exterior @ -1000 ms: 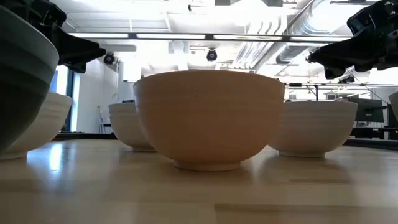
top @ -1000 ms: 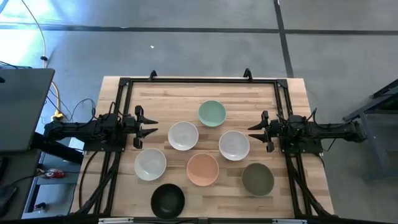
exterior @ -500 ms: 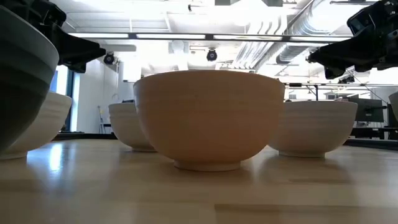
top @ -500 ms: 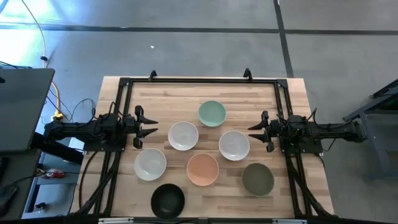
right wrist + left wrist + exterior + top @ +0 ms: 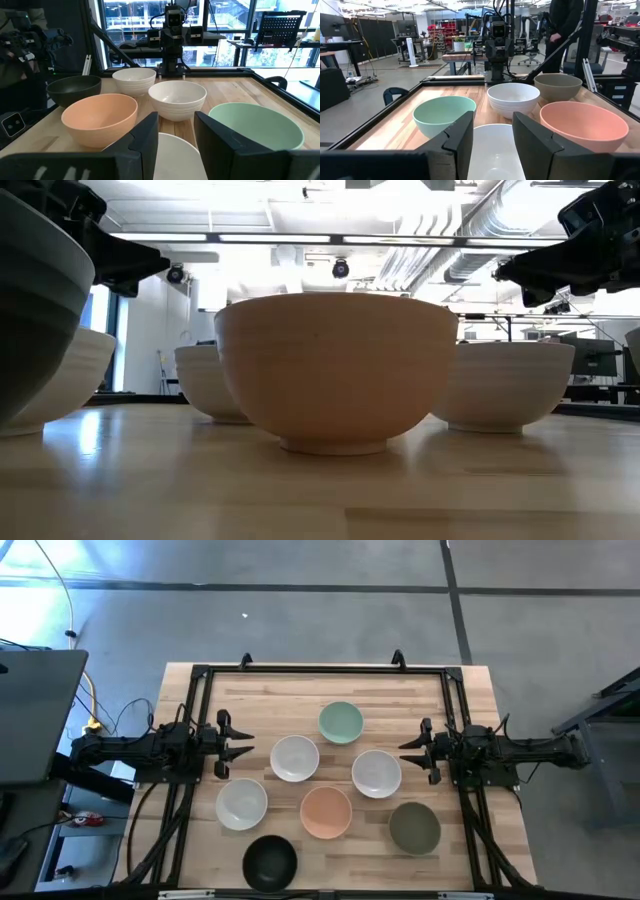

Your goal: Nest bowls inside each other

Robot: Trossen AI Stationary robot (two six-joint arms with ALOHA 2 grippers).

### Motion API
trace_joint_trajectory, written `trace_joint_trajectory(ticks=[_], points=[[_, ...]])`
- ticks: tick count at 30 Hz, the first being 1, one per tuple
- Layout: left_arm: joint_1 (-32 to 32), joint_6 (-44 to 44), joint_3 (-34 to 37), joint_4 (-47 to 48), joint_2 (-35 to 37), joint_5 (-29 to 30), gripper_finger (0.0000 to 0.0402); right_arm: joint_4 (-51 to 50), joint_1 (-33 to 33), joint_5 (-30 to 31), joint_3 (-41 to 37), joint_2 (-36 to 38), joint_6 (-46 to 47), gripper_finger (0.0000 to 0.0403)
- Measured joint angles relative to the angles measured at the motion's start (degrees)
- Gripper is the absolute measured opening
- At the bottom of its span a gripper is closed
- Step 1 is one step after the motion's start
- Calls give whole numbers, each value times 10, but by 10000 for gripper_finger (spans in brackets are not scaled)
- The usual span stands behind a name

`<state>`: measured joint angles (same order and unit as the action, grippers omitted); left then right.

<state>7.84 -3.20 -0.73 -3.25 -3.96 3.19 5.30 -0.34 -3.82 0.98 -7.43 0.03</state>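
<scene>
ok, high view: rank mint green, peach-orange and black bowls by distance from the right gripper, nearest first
From the right gripper, at the table's right side:
1. Mint green bowl, far-side centre.
2. Peach-orange bowl, centre, toward the near edge; clearly farther than the mint.
3. Black bowl, near edge, left of centre.

Narrow gaps between seven bowls (image 5: 325, 812)

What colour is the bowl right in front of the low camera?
Peach-orange. The peach-orange bowl shows best in the low view.

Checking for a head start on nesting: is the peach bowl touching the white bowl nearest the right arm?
Apart. The high view shows bare wood between the peach bowl and that white bowl.
</scene>
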Motion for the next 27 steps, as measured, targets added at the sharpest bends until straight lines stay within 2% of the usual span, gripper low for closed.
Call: trace_joint_trajectory(ticks=[15,27], points=[[0,2,0,-10,0,0,126,0,0,0,0,0,0,117],[0,86,0,-37,0,0,126,0,0,0,0,0,0,117]])
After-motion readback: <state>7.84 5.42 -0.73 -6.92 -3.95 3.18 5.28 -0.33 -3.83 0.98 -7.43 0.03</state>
